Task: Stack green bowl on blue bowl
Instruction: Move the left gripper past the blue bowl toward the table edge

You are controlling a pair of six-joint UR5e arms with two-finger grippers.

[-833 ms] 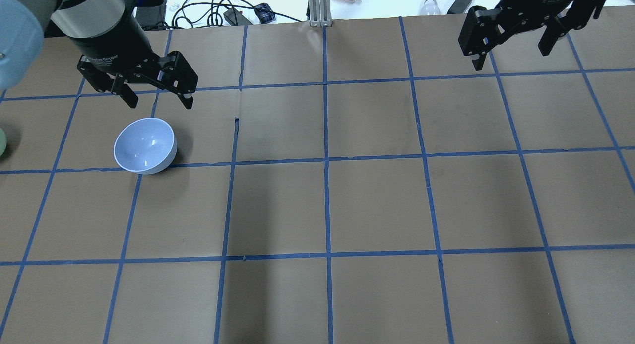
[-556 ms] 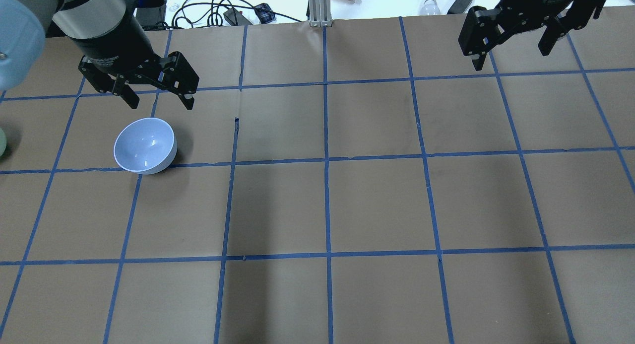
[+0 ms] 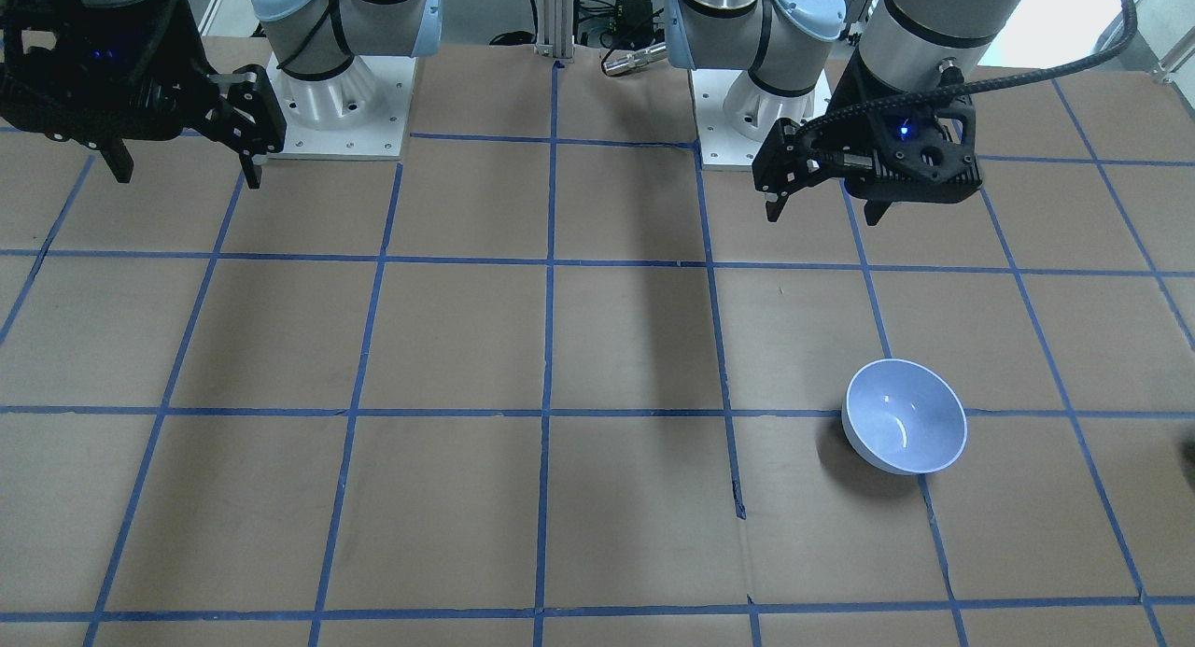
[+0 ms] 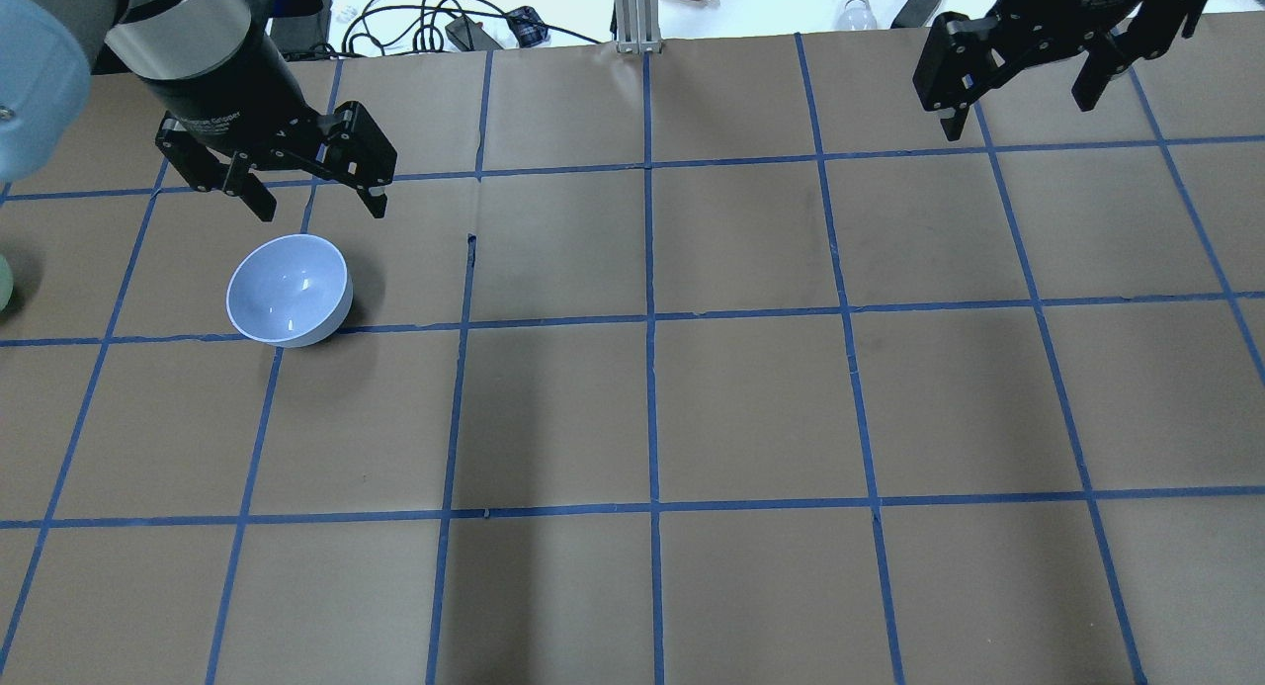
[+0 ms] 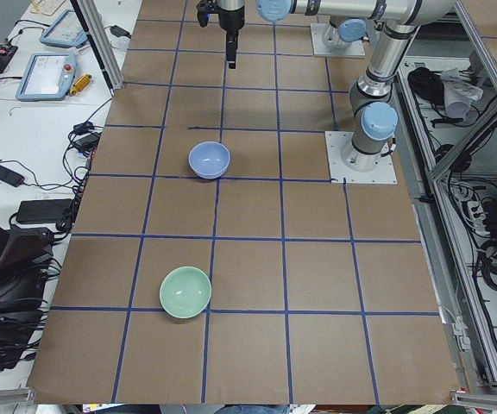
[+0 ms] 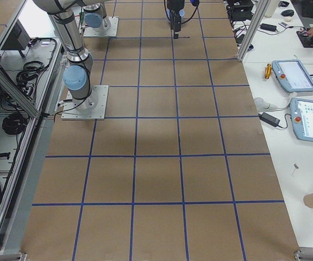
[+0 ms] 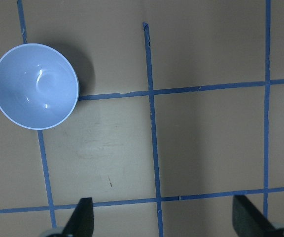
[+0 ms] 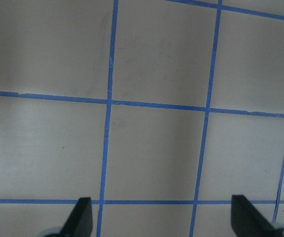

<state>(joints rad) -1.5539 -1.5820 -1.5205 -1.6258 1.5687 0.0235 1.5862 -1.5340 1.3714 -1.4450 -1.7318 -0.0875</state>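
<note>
Overhead exterior view: we note the left gripper [image 4: 321, 209] with its fingers spread wide and nothing between them, raised above the table [image 4: 751, 408] close to the blue bowl [image 4: 289, 290] but clear of it. The right gripper [image 4: 1016, 117] is likewise spread and empty, high over the opposite end of the table. The blue bowl sits upright, mouth up, beside a blue tape line. In the exterior left view we log the green bowl [image 5: 185, 291] upright on the table, well apart from the blue one, nearer the robot's left end.
</note>
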